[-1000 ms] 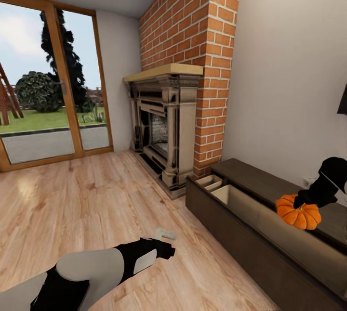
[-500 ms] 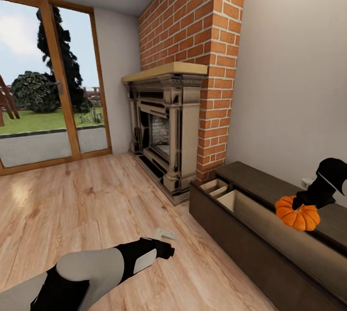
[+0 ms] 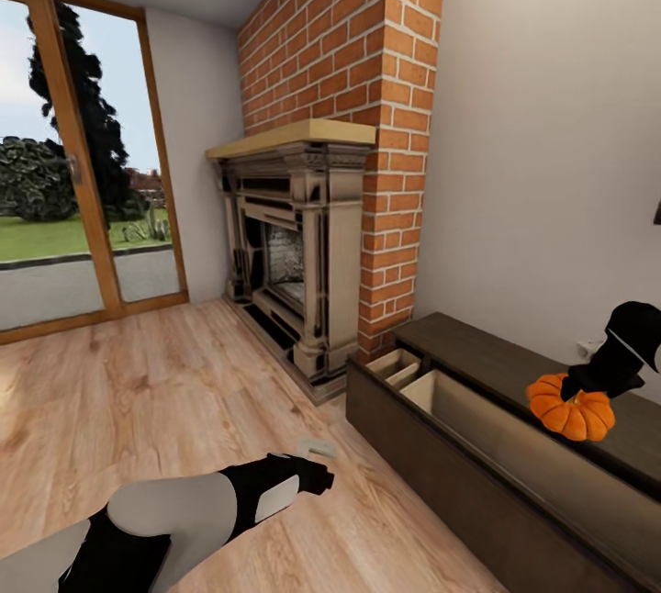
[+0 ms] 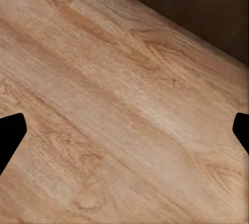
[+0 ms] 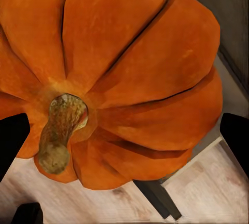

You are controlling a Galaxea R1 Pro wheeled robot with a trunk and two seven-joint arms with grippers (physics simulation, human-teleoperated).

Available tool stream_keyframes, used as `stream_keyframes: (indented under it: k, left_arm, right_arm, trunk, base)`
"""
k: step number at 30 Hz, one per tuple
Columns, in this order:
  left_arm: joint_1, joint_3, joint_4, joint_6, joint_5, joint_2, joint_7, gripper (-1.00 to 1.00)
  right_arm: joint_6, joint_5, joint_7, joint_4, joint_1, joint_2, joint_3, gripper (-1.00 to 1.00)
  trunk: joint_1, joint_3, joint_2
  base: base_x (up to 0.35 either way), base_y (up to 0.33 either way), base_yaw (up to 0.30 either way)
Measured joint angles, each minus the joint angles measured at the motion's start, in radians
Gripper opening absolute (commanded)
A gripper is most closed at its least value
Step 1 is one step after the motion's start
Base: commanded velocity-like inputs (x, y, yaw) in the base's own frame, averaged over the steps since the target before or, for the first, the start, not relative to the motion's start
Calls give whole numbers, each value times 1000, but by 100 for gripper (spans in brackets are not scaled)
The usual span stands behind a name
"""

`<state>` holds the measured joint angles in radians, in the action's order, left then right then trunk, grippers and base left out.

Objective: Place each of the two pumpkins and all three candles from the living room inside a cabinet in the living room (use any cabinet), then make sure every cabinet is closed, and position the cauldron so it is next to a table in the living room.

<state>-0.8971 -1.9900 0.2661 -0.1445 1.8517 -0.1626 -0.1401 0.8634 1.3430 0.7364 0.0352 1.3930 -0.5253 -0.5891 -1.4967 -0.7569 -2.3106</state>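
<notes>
Fingers of the left gripper (image 3: 315, 474) are spread wide and grasp nothing; in the left wrist view their dark tips (image 4: 10, 133) are seen at opposite edges above the bare wooden floor (image 4: 119, 109). Low in the head view, that gripper is held just above the floor, near the dark brown cabinet front (image 3: 431, 474). Farther back, a glass patio door (image 3: 83, 198) is seen, then the stone fireplace (image 3: 294, 253) against a brick chimney (image 3: 367, 70). Beside it, the cabinet (image 3: 496, 363) is found with its drawer (image 3: 514, 455) pulled open, beige inside. At the right, the orange pumpkin (image 3: 571, 407) is gripped by the right gripper (image 3: 601, 382) over the open drawer's rear edge; its stem (image 5: 59, 130) faces the wrist camera.
</notes>
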Motion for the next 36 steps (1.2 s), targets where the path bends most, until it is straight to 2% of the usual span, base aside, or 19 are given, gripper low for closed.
stream_keyframes:
  k: [12, 16, 25, 29, 33, 36]
  left_arm:
    - [1, 0, 2, 0, -1, 0, 0, 100]
    - [0, 0, 3, -8, -2, 0, 3, 100]
    - [1, 0, 2, -20, -2, 1, 7, 100]
    - [0, 0, 3, -21, -3, 1, 6, 100]
    - [0, -1, 2, -21, -3, 2, 6, 100]
    - [0, -2, 2, -21, -3, 3, 6, 100]
  right_arm:
    - [-1, 0, -4, 0, -2, -2, -1, -100]
    - [0, 3, -26, 0, -15, -4, 9, -100]
    - [-2, -3, -42, 0, -36, -5, 1, -100]
    - [-2, -36, -56, 0, -41, -5, -5, -100]
    - [-21, -44, -129, 0, -41, -4, 7, -100]
    - [-46, -87, -164, 0, -42, -4, -6, -100]
  trunk:
    - [0, 14, 0]
    - [-15, 6, -28]
    - [-50, -21, -91]
    - [-65, -33, -119]
    - [-80, -46, -147]
    - [-92, -55, -168]
  base:
    - [1, 0, -237]
    - [0, 0, -169]
    - [0, 0, -20]
    - [0, 0, 0]
    - [0, 0, 0]
    - [0, 0, 0]
